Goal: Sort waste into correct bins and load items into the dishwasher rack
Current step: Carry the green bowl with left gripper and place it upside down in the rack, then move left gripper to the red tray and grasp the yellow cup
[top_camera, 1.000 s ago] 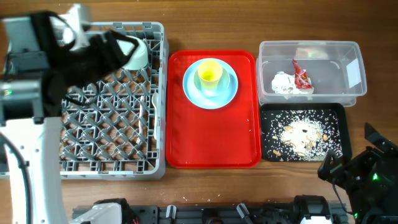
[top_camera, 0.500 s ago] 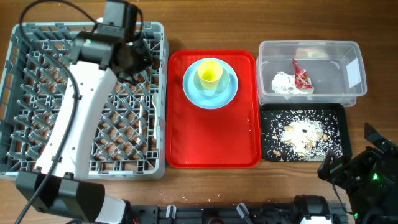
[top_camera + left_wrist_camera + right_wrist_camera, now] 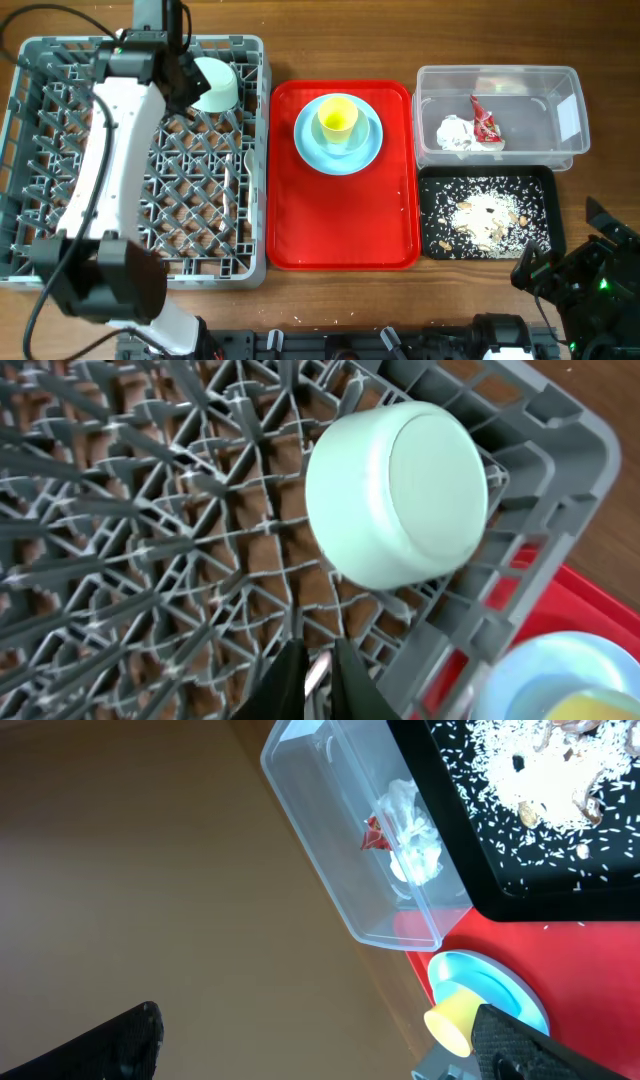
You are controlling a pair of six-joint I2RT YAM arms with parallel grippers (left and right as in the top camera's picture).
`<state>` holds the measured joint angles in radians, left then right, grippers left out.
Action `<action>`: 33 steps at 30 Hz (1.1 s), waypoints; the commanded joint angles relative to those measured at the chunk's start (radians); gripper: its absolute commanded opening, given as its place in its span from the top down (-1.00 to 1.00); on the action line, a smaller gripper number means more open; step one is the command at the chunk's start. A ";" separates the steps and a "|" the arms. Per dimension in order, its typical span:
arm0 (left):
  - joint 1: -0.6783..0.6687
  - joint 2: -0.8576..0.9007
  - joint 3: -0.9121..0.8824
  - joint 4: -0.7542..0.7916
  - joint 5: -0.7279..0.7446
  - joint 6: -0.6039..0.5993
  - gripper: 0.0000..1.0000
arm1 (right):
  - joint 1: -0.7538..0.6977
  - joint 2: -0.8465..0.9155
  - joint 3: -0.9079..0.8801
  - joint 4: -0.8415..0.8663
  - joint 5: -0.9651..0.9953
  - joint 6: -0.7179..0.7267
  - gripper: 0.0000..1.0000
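left hand [image 3: 318, 682] near mint-green bowl [image 3: 400, 495], tilted base-up in rack [image 3: 560, 415].

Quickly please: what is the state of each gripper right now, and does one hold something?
Left gripper: closed, apparently on nothing; the mint-green bowl lies apart from it in the dishwasher rack.
Right gripper: open, holding nothing.

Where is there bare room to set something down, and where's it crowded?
Free: the near half of the flat red serving tray, between the pale blue round plate and its near rim; the large grey lattice dishwasher rack's near-right pegs. Crowded: the rack's far-right corner, holding the mint-green bowl, and the scrap-strewn black rectangular tray.
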<state>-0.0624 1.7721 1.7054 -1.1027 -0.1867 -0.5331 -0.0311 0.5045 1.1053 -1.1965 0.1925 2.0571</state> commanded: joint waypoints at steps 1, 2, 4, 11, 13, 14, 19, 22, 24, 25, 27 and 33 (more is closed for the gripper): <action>0.009 0.077 -0.004 0.029 -0.029 -0.006 0.85 | -0.002 -0.003 -0.003 0.002 0.017 0.014 -0.99; 0.010 0.099 -0.004 0.029 -0.078 -0.006 0.88 | -0.002 -0.003 -0.003 0.002 0.017 0.014 -0.99; 0.015 0.129 -0.004 0.030 -0.137 -0.007 0.89 | -0.002 -0.003 -0.003 0.002 0.017 0.014 -1.00; 0.026 0.191 -0.004 0.100 -0.143 -0.006 0.87 | -0.002 -0.003 -0.003 0.002 0.017 0.014 -0.99; 0.026 0.225 -0.004 0.111 -0.126 -0.006 0.81 | -0.002 -0.003 -0.003 0.002 0.017 0.014 -0.99; 0.026 0.239 -0.004 0.119 -0.114 -0.006 0.81 | -0.002 -0.003 -0.003 0.002 0.018 0.014 -1.00; 0.026 0.223 -0.003 0.178 0.141 0.149 0.84 | -0.002 -0.003 -0.003 0.002 0.017 0.014 -0.99; 0.027 0.219 -0.003 0.140 0.217 0.198 0.86 | -0.002 -0.003 -0.003 0.002 0.017 0.014 -0.99; 0.036 0.205 -0.003 0.128 0.265 0.221 0.86 | -0.002 -0.003 -0.003 0.002 0.017 0.014 -1.00; 0.047 0.193 -0.003 0.127 0.369 0.272 0.81 | -0.002 -0.003 -0.003 0.002 0.017 0.014 -0.99; 0.067 0.176 -0.003 0.109 0.447 0.294 0.80 | -0.002 -0.003 -0.003 0.002 0.017 0.014 -0.99; 0.174 0.082 -0.003 -0.061 0.467 0.287 0.92 | -0.002 -0.003 -0.003 0.002 0.017 0.014 -0.99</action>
<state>0.0849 1.9316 1.7027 -1.1172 0.2371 -0.2638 -0.0338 0.5045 1.1053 -1.1969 0.1925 2.0571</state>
